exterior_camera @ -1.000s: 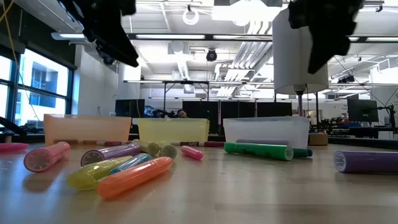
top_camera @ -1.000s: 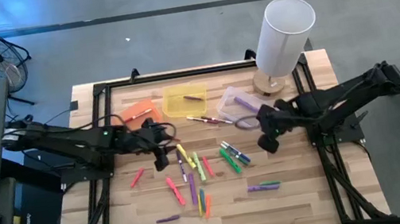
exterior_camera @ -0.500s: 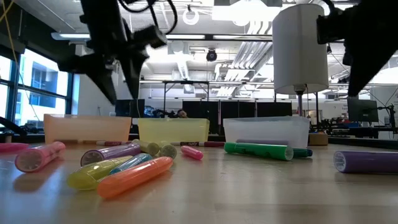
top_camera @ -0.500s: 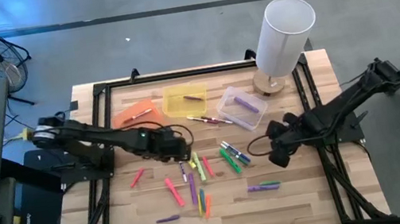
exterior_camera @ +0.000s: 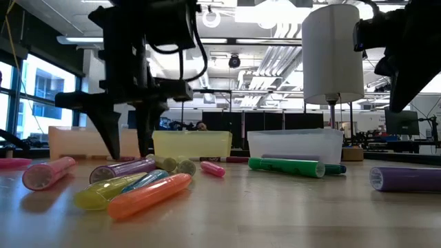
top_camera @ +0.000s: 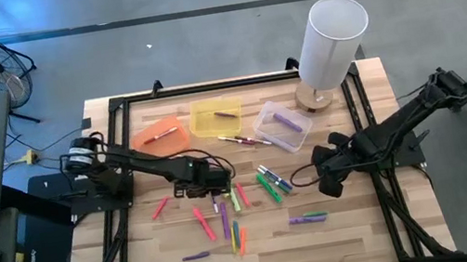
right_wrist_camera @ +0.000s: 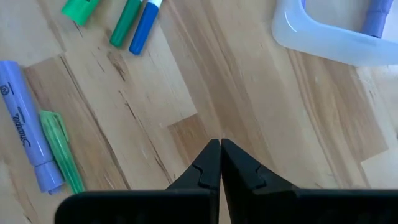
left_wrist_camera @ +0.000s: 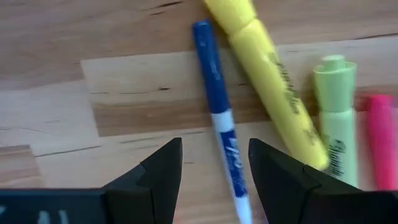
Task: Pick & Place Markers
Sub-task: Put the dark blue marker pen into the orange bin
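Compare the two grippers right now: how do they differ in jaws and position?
The left gripper has its jaws open, straddling a thin blue marker in the central pile; the right gripper has its jaws shut on nothing, over bare wood. The left is low among the markers; the right hangs beside the clear bin. Both point down at the table.

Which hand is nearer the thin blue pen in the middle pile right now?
Left. The left hand hangs open right over the blue pen, fingers straddling it. The right hand is shut, off beyond the green markers.
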Controlling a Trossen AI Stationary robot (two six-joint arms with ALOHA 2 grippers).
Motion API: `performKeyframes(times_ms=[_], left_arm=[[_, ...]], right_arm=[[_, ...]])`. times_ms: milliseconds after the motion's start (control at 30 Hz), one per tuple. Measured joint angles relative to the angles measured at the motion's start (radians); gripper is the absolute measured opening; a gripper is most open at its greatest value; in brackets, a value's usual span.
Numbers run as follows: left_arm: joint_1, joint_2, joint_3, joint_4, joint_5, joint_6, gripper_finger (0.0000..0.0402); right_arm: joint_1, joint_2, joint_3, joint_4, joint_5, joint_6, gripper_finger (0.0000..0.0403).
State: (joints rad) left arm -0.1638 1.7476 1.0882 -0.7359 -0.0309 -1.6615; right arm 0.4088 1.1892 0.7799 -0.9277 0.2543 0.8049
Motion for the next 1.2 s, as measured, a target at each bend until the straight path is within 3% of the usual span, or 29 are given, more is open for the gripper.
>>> performKeyframes(times_ms=[300, 700, 1000, 1200], left_arm=[[0.000, 0.052, 0.002, 0.006, 0.033, -0.011, 0.0165], [-0.001, 0.053, 0.002, -0.021, -0.004, -0.036, 0.0019], [0.001, 0.021, -0.004, -0.069, -0.024, 0.002, 0.0032], [0.000, -0.094, -0.003, -0.156, -0.029, 0.068, 0.0034]], right_arm=[[0.000, 0.000, 0.000, 0.013, 0.001, -0.028, 0.0001], [0.000, 0.000, 0.000, 0.039, 0.005, -0.028, 0.0002], [-0.001, 0.000, 0.000, 0.084, 0.033, -0.029, 0.0002], [-0.018, 0.000, 0.000, 0.139, 0.035, -0.023, 0.0001]])
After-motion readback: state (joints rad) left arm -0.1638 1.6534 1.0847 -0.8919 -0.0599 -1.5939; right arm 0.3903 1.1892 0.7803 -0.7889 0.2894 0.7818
